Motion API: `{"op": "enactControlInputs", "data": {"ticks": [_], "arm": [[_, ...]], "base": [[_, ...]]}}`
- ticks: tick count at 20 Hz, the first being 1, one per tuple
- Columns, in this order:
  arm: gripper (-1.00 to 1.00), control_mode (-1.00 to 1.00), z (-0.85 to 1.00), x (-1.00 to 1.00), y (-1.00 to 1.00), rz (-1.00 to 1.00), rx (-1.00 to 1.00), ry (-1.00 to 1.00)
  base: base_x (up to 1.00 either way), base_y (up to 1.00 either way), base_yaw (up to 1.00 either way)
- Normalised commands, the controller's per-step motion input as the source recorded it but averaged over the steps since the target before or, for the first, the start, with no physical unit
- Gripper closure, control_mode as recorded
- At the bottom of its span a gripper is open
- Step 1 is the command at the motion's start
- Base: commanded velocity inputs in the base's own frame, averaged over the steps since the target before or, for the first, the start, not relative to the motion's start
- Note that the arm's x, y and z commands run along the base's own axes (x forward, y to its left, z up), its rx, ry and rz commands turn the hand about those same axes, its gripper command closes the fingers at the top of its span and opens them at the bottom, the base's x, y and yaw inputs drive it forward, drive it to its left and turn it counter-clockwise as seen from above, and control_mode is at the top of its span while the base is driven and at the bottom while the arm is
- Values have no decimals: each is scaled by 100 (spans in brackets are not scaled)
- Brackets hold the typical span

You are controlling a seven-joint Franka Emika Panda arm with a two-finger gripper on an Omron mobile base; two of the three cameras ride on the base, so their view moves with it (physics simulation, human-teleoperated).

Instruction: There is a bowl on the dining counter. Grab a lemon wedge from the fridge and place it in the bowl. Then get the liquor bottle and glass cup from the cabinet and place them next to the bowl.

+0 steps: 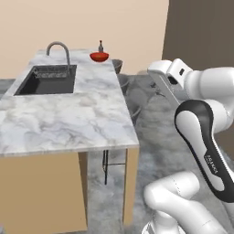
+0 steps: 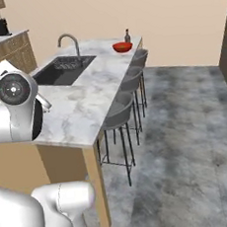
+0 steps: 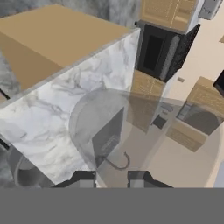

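Observation:
In the hand view my gripper (image 3: 111, 177) is shut on the glass cup (image 3: 175, 153), a translucent grey tumbler that stands right in front of the camera. Through and past it lies the dining counter (image 3: 61, 105). At the far end of the dining counter (image 1: 68, 114) sits the red bowl (image 1: 99, 56), with the dark liquor bottle (image 1: 100, 45) upright just behind it. The right base view shows the same bowl (image 2: 122, 47) and liquor bottle (image 2: 127, 35) near the counter's far corner. My arm is raised beside the near end of the counter. The fridge and lemon wedge are out of view.
A black sink (image 1: 48, 80) with a grey tap (image 1: 59, 48) takes up the counter's far left. Grey stools (image 2: 120, 110) line its right side above a grey floor. A dark appliance (image 3: 159, 52) and wooden units stand against the far wall.

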Motion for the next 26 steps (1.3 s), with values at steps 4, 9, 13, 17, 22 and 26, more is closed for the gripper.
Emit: {"op": "enactControlInputs", "data": {"ticks": [4, 9, 13, 17, 22, 26], "arm": [[100, 100, 0, 0, 0, 0, 0, 0], [100, 100, 0, 0, 0, 0, 0, 0], [100, 100, 0, 0, 0, 0, 0, 0], [100, 100, 0, 0, 0, 0, 0, 0], [100, 100, 0, 0, 0, 0, 0, 0], [100, 100, 0, 0, 0, 0, 0, 0]], "base": [[44, -100, 6], [66, -100, 12], [86, -99, 19], [99, -81, 29], [96, -68, 37], [98, -56, 44]]}}
